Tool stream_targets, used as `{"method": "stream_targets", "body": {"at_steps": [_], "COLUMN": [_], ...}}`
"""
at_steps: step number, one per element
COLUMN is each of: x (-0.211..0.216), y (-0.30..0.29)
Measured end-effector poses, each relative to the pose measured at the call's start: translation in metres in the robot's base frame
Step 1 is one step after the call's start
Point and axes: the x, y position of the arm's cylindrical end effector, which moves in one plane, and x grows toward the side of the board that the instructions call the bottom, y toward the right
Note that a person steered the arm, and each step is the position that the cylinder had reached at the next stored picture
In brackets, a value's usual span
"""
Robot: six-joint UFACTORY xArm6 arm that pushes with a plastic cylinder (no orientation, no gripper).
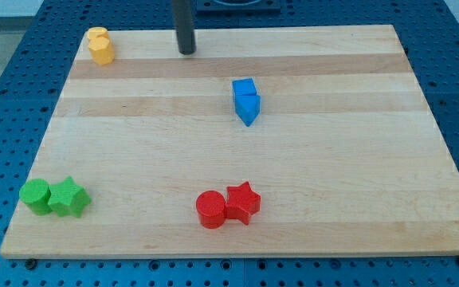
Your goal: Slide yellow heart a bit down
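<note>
**Approach step: getting behind the yellow heart**

Camera view: my arm carries no pincer, so there is nothing to open or close; it ends in a rod, and my tip [186,51] rests near the top edge of the bench [317,199], well apart from every block. The yellow heart [100,45] sits in the view's top-left corner, touching the yellow hexagon just below it. I judge the push has not begun. Next I must bring my tip above the heart, where little board remains before the edge, then press downward. Below the hexagon the wood lies open down to the green cylinder [35,195] and green star [68,198].
</note>
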Motion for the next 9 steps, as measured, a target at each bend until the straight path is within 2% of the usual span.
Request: {"method": "stream_targets", "body": {"at_steps": [1,3,7,9], "x": [-0.025,-0.047,-0.046,-0.046], "y": [-0.050,-0.091,-0.162,-0.165]}}
